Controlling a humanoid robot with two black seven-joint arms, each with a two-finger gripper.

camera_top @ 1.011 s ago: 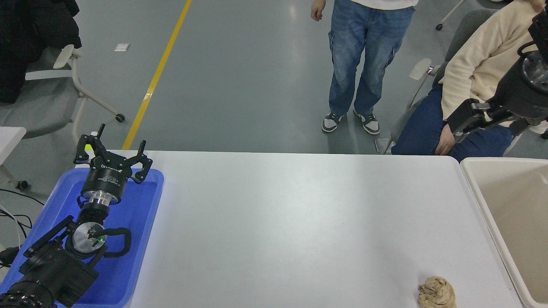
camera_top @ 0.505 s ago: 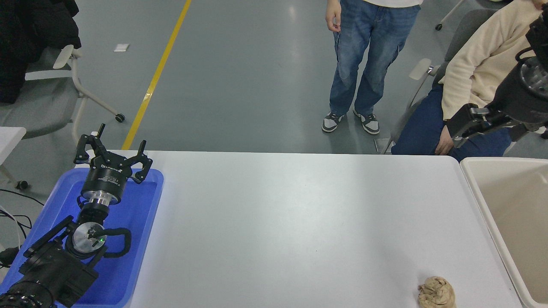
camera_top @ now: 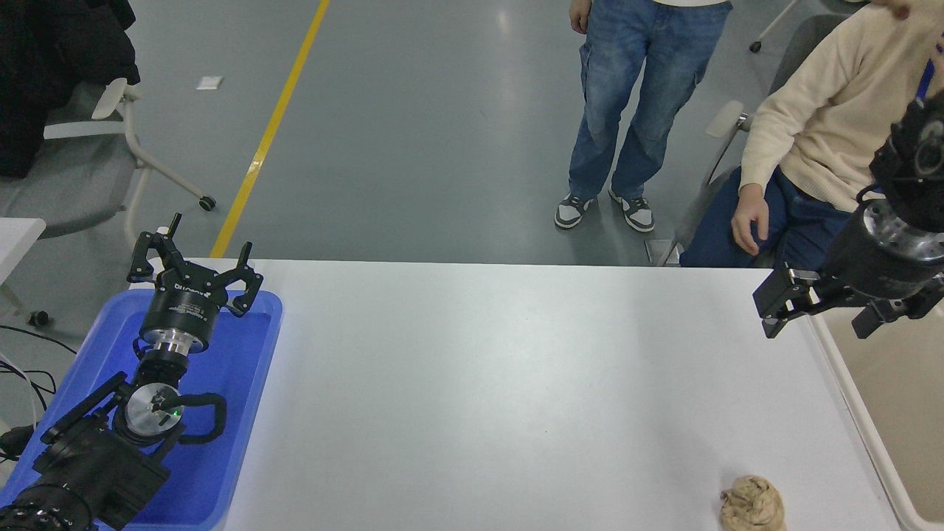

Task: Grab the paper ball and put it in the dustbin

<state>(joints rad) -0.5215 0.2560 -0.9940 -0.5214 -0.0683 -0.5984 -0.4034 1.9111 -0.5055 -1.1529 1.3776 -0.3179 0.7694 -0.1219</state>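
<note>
Right gripper over the table's far right corner; paper ball on the table.

Right gripper (camera_top: 815,313): fingers spread, empty, lower and farther left than half a second ago, now at the dustbin (camera_top: 859,413) rim. Paper ball (camera_top: 751,504): unmoved at the white table's (camera_top: 501,398) near right edge, just left of the dustbin. Left gripper (camera_top: 193,267): parked, fingers released, over the blue tray (camera_top: 243,413); white lettering on its body is illegible. Seated person's hand (camera_top: 750,220) has moved.
</note>
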